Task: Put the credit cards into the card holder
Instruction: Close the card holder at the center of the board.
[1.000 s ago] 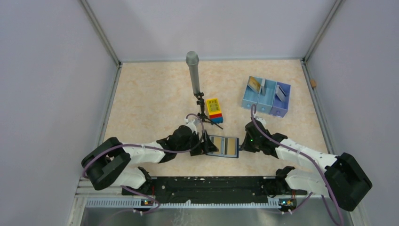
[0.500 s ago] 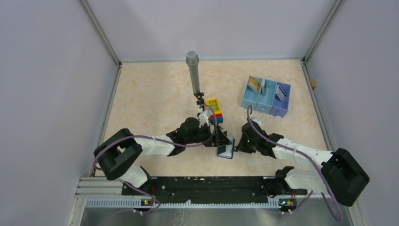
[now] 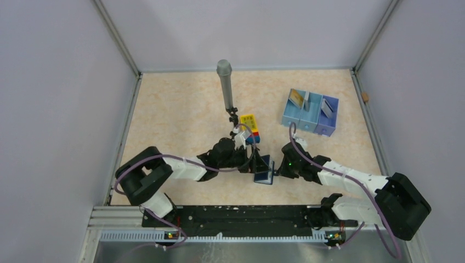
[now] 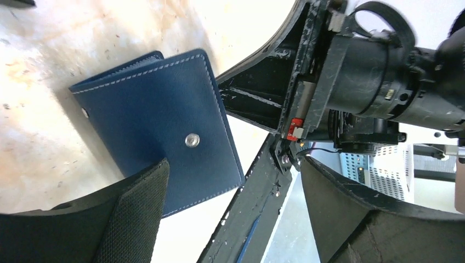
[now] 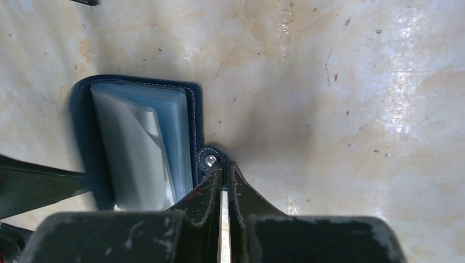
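**Right pincer** [image 5: 222, 174]: pressed together, its tips meeting on the snap tab [image 5: 210, 159] of the card holder [image 5: 137, 148]. It appears to pinch the tab's edge. The holder lies directly ahead of these tips, on the side facing the other arm.

**Left pincer** [image 4: 230, 219]: spread wide and gripping nothing. One finger pad [image 4: 131, 213] bears against the navy outer face of the holder's raised leaf. The other finger is well clear of it.

**Card holder**: it sits on the worktop [image 3: 175, 109] between the two pincers, in contact with both. It is partly folded. One leaf lies down and shows its light blue lining and clear sleeves. The other leaf is tilted up over it. The fold line appears to run roughly away from the arm bases. I cannot tell whether any card sits in the slots.

**Containers**: the credit cards [image 3: 296, 97] stand in a pale blue tray [image 3: 290, 119], well apart from the holder at the far right of the worktop. There is one card per compartment: gold in the left, pale in the middle, grey in the right.

**Judgement**: the right arm is the nearer to the tray, but it is engaged on the tab. Fetching a card would mean letting the tab go. The half-shut leaf would also block entry to the slots.

A yellow-topped brick [image 3: 249, 127] and a grey cylinder on a stand [image 3: 225, 82] stand beyond the left pincer.
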Robot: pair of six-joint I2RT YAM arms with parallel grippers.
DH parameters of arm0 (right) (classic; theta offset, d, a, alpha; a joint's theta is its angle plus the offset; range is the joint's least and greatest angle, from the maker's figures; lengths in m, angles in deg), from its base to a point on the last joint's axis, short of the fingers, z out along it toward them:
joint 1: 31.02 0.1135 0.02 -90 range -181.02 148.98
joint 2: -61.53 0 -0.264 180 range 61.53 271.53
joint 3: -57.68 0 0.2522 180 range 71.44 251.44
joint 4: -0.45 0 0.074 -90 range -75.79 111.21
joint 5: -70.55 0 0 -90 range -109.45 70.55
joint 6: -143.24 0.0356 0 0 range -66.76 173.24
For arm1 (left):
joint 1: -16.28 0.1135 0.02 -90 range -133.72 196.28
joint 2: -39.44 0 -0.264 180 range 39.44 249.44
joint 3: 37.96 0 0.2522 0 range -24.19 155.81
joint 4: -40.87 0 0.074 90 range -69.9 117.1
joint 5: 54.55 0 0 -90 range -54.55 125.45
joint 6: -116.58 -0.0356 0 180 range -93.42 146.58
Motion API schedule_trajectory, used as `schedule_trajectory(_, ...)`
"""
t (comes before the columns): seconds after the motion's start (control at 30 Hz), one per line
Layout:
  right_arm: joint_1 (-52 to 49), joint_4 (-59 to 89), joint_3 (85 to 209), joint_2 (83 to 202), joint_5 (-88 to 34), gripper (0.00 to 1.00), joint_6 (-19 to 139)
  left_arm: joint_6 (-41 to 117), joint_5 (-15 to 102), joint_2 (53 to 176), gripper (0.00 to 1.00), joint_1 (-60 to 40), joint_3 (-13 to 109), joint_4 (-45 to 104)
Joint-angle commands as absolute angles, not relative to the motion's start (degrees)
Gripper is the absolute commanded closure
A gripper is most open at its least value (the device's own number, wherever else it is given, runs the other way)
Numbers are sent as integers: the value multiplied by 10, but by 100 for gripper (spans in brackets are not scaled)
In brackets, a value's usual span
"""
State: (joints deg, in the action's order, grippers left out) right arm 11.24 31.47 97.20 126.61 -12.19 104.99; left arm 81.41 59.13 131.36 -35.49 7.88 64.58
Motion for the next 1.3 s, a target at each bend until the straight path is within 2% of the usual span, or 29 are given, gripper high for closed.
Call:
schedule_trajectory(0.0,119,343,964,1247,-79,100,1061,777,573,1242,11,-339,97,582)
schedule_trajectory(0.13,119,349,957,1239,-69,100,1066,794,531,1204,13,-319,76,519)
schedule_trajectory(0.37,120,344,953,1242,-74,100,1069,828,488,1179,27,-299,14,535)
schedule_trajectory(0.63,119,336,955,1250,-81,100,1067,861,554,1265,44,-298,30,590)
schedule_trajectory(0.83,119,333,951,1253,-83,100,1068,879,579,1323,48,-310,48,626)
schedule_trajectory(1.27,119,313,944,1255,-97,100,1071,920,608,1420,48,-343,70,732)
